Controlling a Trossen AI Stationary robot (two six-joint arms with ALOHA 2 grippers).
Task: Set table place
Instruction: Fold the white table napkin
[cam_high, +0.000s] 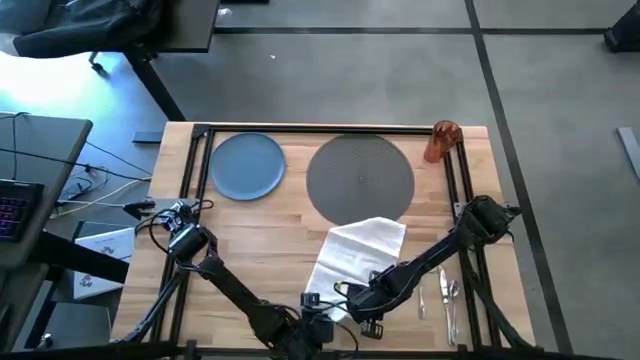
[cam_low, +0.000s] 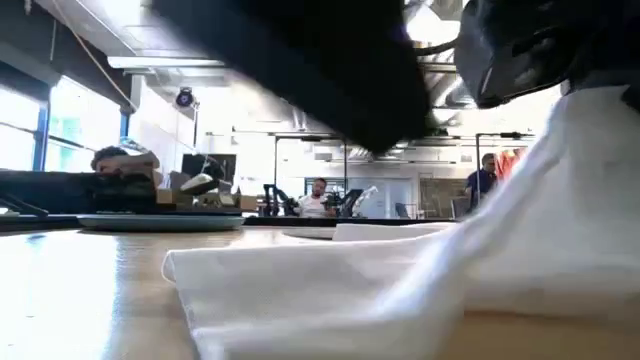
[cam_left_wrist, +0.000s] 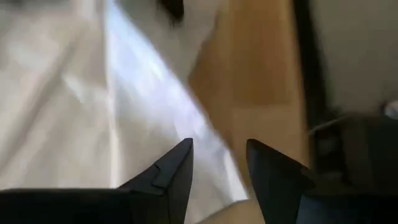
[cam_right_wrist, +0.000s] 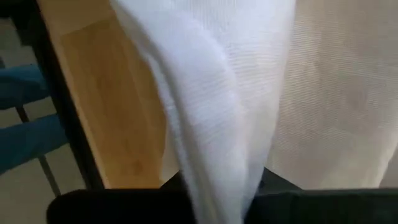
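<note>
Two arms work at the near edge of the table (cam_high: 260, 225); both grippers are at the white napkin (cam_high: 352, 255).

Containers first: orange cup (cam_high: 441, 141) stands upright at the far right corner, just beside the black rail, contents not discernible; blue plate (cam_high: 247, 165) lies far left, nothing on it; grey mat (cam_high: 360, 178) sits centre-far, beside the plate, bare except where the napkin's far edge overlaps its near rim.

Napkin: rumpled, lying from the mat's near rim down toward the near table edge; in the low view it rises in a fold toward the upper right (cam_low: 560, 190), the rest flat on the wood.

Right gripper (cam_high: 372, 322): at the napkin's near end; right wrist view shows a ridge of cloth (cam_right_wrist: 205, 106) running straight down into the fingers, so it is pinching the napkin, fold lifted off the table.

Left gripper (cam_left_wrist: 219, 171): also at the napkin's near end, just beside the right one; fingers (cam_left_wrist: 174, 177) spread with a gap between the tips, hovering over the cloth edge where it meets bare wood, nothing gripped.

Cutlery (cam_high: 445, 295): silver pieces lie in a row on the wood right of the napkin, near the right rail, apart from both grippers; which piece is which I cannot tell.
</note>
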